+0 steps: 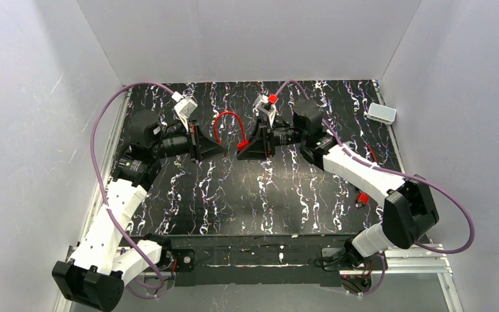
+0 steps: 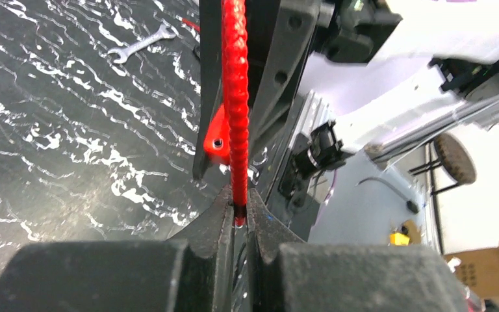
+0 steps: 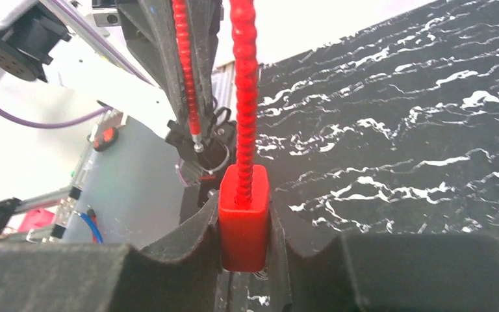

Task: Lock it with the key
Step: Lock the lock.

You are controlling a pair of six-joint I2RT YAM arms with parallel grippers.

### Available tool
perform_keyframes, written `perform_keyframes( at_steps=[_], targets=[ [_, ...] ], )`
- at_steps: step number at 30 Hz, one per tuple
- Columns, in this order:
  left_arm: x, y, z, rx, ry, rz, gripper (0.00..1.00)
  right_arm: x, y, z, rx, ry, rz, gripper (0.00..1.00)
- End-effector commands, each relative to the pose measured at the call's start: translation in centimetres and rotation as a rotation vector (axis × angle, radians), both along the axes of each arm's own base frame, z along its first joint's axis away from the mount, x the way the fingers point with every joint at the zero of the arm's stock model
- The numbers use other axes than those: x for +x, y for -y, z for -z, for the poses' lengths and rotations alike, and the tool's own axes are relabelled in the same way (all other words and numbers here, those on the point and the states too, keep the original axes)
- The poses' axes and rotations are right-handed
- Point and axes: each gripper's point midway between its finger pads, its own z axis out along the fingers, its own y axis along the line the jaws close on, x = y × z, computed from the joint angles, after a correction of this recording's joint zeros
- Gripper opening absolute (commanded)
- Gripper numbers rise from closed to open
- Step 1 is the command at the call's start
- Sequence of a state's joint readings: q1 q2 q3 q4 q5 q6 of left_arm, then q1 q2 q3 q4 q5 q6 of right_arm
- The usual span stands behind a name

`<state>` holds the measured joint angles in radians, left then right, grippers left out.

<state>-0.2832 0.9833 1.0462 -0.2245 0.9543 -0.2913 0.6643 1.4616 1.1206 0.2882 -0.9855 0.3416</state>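
Looking toward the far edge of the black, white-veined tabletop (image 1: 234, 201), you find the red cable lock (image 1: 242, 145) held between the two hands, about midway between the left and right edges. Your right hand (image 3: 243, 218) is clamped on the lock's blocky red plastic body (image 3: 243, 237), one dark finger pressed against each side face. The ribbed red cable (image 3: 245, 97) comes straight out of the end of that body. From above, the cable arcs in a loop toward the far edge and comes back to your left hand (image 2: 237, 207), which is closed tight on its free end. In the left wrist view the cable runs from between the two fingertips, which nearly meet around it. In the right wrist view a small silvery tip (image 3: 198, 147) shows at the cable's end, near the body but not in it. The two hands face each other with their tips close together. The lock body clears the surface. A small white rectangular box (image 1: 381, 113) sits at the far right corner. A little red-and-dark item (image 1: 362, 198) lies near the right edge, too small to identify. A silver open-ended spanner (image 2: 140, 45) lies flat on the tabletop in the left wrist view.
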Motion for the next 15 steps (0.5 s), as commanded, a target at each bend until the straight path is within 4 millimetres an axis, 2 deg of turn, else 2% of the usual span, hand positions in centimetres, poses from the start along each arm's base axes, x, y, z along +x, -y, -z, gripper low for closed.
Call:
perform_keyframes(
  at_steps=[1, 8, 15],
  targets=[
    [1.4, 1.0, -3.8, -0.14, 0.006, -0.025, 0.0, -1.4, -1.1, -3.6, 0.154, 0.022, -0.055, 0.01],
    [2.2, 1.1, -5.2, -0.15, 0.017, -0.042, 0.0, -2.8, -1.4, -3.1, 0.158, 0.02, -0.104, 0.01],
    [2.1, 1.2, -5.3, -0.153, 0.016, -0.032, 0.0, -3.5, -2.0, -1.9, 0.114, 0.031, -0.125, 0.01]
  ],
)
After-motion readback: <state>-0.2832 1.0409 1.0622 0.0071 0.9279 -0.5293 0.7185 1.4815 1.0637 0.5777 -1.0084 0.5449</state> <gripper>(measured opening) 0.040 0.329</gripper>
